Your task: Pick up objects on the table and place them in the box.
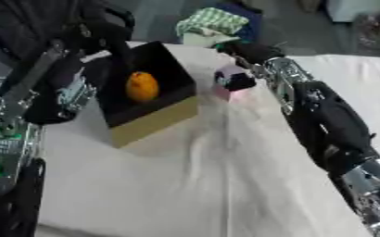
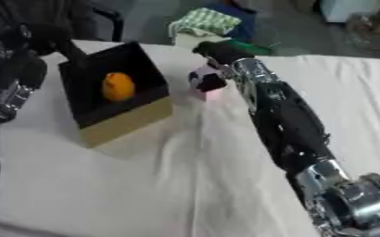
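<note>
1. Just left of the right hand, in the left eye view, the box stands open with an orange object already lying on its dark floor. The hand's dark fingers hover open over a small pink object, which sits low against the white tablecloth; whether it has left the cloth I cannot tell.
2. Judging by that, the step in hand is the pickup of the pink object. The next move calls for a grip, a lift clear of the cloth if that is still to come, a carry leftward over the box's near wall, then a release inside.
3. From the right eye view, the same hand shows from the side: open fingers hover over the pink object, with the box well to their left.
4. The left hand shows in both views, beside the box. The pink object's shape is mostly in view.
</note>
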